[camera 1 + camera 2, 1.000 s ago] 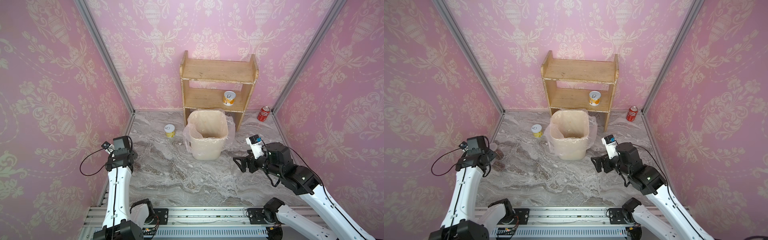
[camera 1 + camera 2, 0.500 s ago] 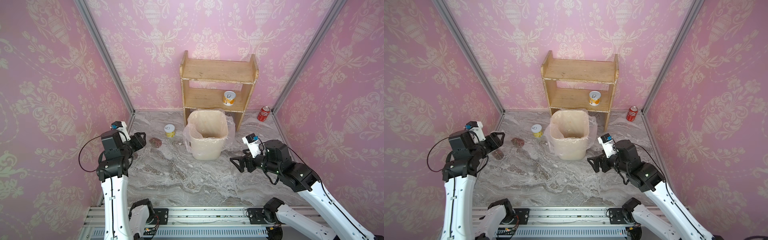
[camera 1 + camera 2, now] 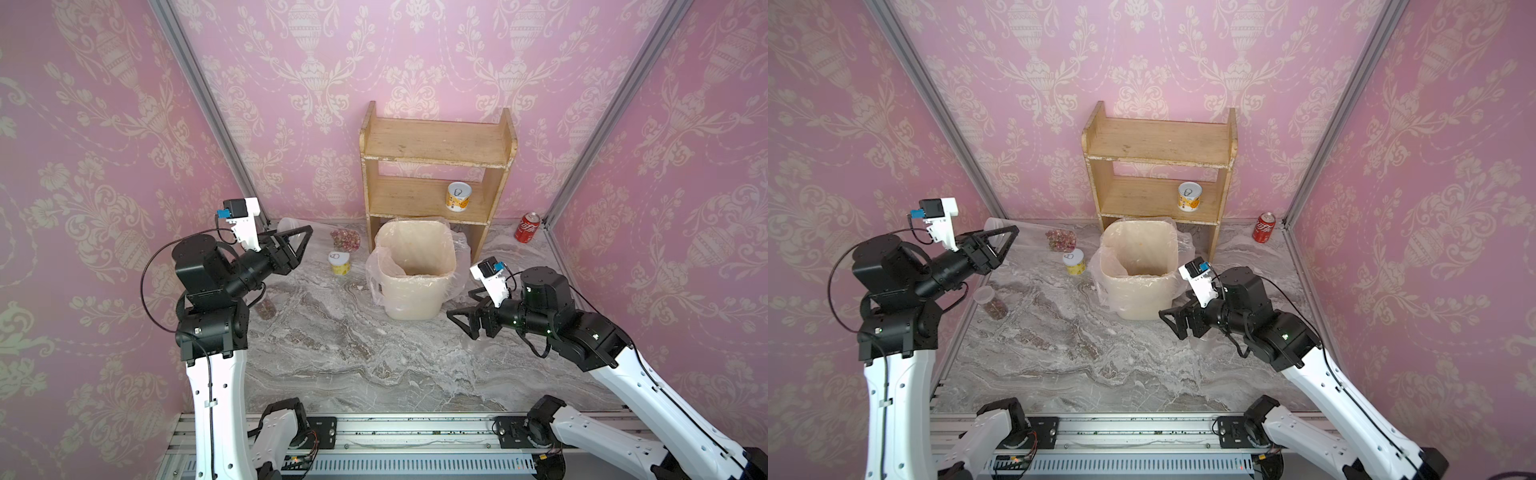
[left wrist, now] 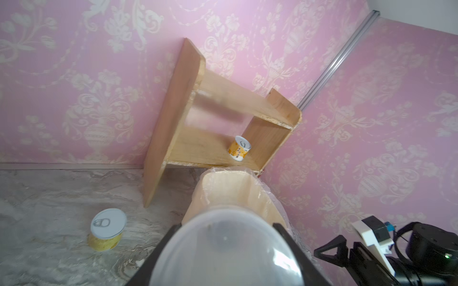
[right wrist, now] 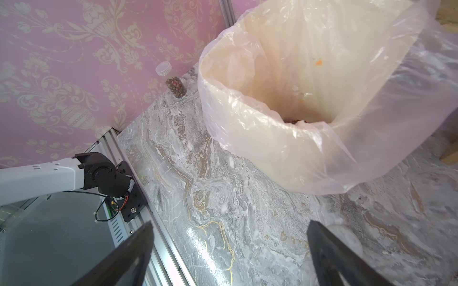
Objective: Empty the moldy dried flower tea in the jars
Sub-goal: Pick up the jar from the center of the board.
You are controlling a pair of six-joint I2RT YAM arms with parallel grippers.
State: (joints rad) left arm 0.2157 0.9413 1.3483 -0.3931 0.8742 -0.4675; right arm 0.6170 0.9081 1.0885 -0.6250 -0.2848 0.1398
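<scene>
Pinkish-brown flower tea (image 3: 345, 240) sits heaped at the far end of a clear jar (image 4: 223, 257), which the left gripper (image 4: 224, 226) clamps by its capped end, raised on the left arm's side of the lined waste bin (image 3: 409, 299). Right gripper (image 5: 230, 225) hovers empty, jaws wide, near the bin's front corner. A second capped jar (image 3: 992, 301) stands nearer me than the raised one. My worry: the cap is on (closely flanked by the jaws), so twisting it may wrench the jar loose and scatter buds short of the bin.
</scene>
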